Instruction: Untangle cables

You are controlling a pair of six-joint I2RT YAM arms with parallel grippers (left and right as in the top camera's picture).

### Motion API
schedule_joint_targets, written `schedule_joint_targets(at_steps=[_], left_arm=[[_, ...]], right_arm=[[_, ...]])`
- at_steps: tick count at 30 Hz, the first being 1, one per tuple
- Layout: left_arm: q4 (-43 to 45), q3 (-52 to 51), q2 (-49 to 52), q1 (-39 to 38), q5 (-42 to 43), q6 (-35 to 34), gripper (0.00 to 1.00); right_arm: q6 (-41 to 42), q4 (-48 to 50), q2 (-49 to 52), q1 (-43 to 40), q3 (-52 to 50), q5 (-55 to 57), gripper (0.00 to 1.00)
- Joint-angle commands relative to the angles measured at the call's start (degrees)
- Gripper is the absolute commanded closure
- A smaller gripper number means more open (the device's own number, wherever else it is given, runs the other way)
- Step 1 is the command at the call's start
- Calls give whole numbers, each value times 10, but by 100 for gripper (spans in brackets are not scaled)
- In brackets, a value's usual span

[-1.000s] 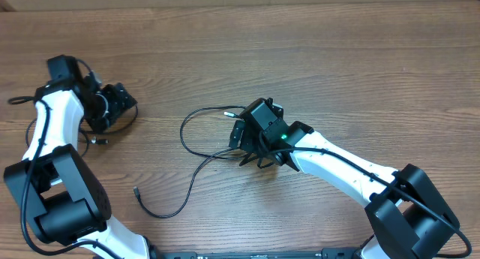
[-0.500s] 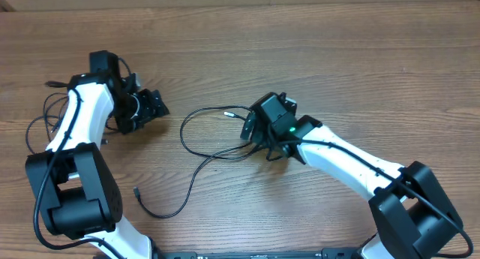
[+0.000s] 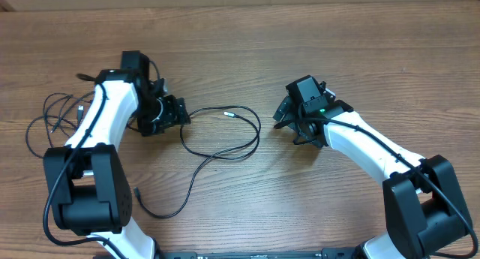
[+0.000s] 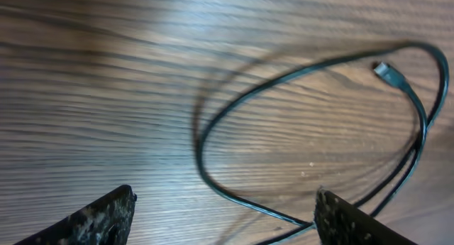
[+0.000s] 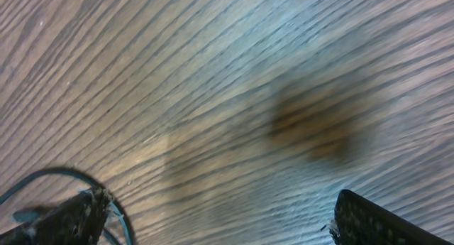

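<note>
Black cable loop stretches left-right, plug pointing left; both jaws gape empty.

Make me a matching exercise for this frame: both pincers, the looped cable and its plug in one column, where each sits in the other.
Things:
1. left pincer
2. right pincer
3. looped cable
4. silver plug

Places:
A. inside the loop
B. open, right of the loop
C. mid-table, between the pincers
D. open, at the loop's left end

Pairs: 1-D, 2-B, 3-C, 4-A
</note>
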Motion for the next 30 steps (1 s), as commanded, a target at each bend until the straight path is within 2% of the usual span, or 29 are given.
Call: schedule_joint_targets(at_steps=[1, 15, 18, 25, 30], left_arm=[[-7, 5, -2, -23, 0, 21, 19], [-39, 4, -2, -108, -4, 32, 20], [-44, 4, -2, -122, -18, 31, 23], [-66, 4, -2, -148, -33, 31, 24], [-99, 4, -2, -156, -112, -52, 29]], right_arm=[[-1, 1, 0, -4, -4, 24, 0], [-3, -56, 0, -96, -4, 51, 0], [-3, -52, 0, -106, -3, 50, 0], [-3, -52, 0, -108, -3, 50, 0], [-3, -52, 0, -108, -3, 50, 0]])
